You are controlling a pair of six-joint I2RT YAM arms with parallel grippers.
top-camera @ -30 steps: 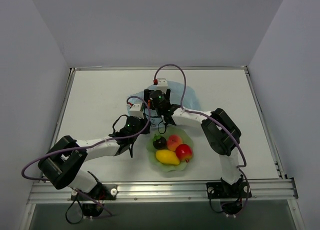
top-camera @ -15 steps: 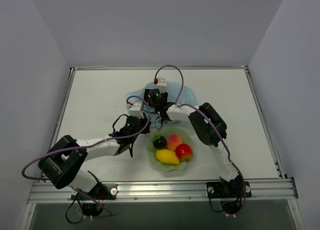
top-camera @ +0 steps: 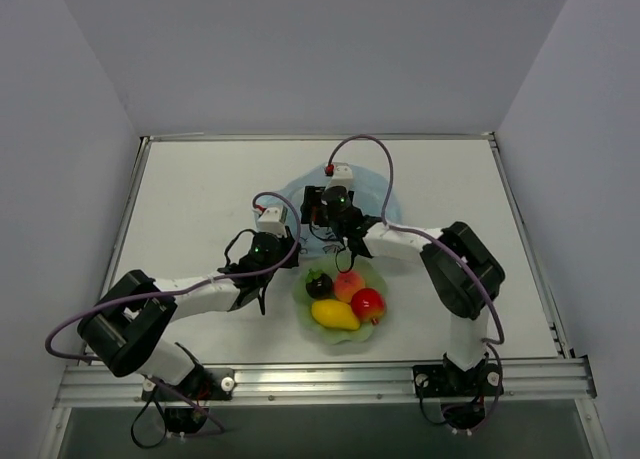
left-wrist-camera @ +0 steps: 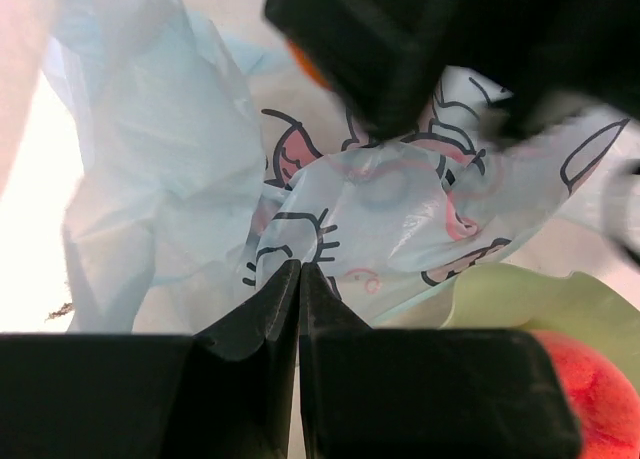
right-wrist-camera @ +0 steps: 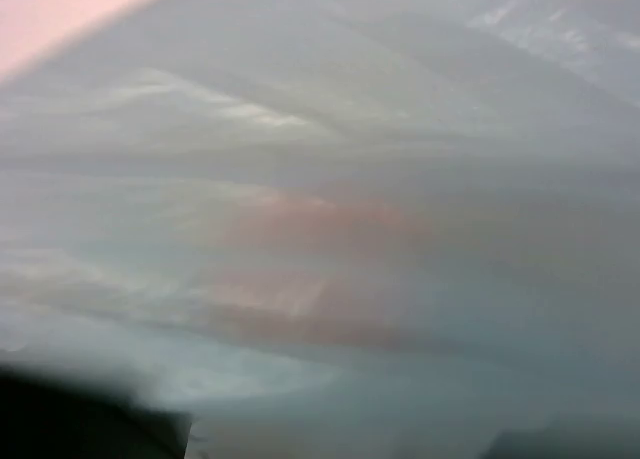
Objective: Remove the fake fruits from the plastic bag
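The light-blue plastic bag lies behind the pale green bowl, mostly under my right gripper. In the left wrist view its crumpled printed panel fills the middle. My left gripper has its jaws pressed together at the bag's near edge and holds nothing; it also shows in the top view. The right gripper hovers dark over the bag, an orange bit showing at its edge. The right wrist view shows only blurred bag film with a pinkish glow, and its jaws are dark blurs at the bottom corners.
The pale green scalloped bowl stands between the arms near the front. It holds a dark mangosteen, a peach, a red apple and a yellow mango. Its rim and a red fruit show in the left wrist view.
My right gripper has shifted to the right over the bag and its elbow has swung outward. The left arm and the fruits in the bowl have not moved.
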